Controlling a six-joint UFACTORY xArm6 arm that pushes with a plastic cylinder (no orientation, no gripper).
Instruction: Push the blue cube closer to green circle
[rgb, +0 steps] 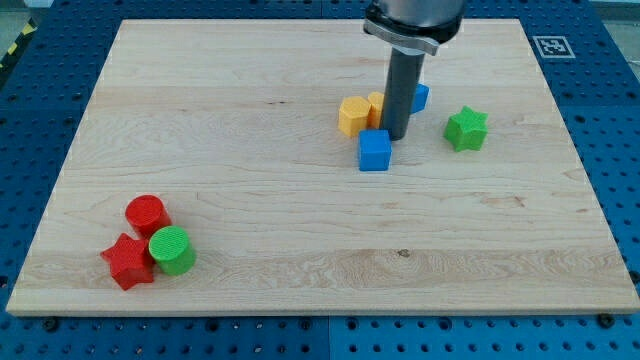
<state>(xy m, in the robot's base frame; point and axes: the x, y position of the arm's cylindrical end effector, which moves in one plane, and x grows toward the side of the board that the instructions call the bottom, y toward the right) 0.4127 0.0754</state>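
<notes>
The blue cube (374, 151) sits a little right of the board's middle. My tip (396, 137) stands right behind it, at its upper right corner, touching or nearly touching it. The green circle (172, 250) lies far off at the lower left, next to a red circle (146, 213) and a red star (128, 262).
A yellow hexagon-like block (353, 116) and another yellow block (376, 104) sit just above the blue cube, left of the rod. A second blue block (420, 97) shows behind the rod. A green star (466, 129) lies to the right. The wooden board (320, 250) rests on a blue perforated table.
</notes>
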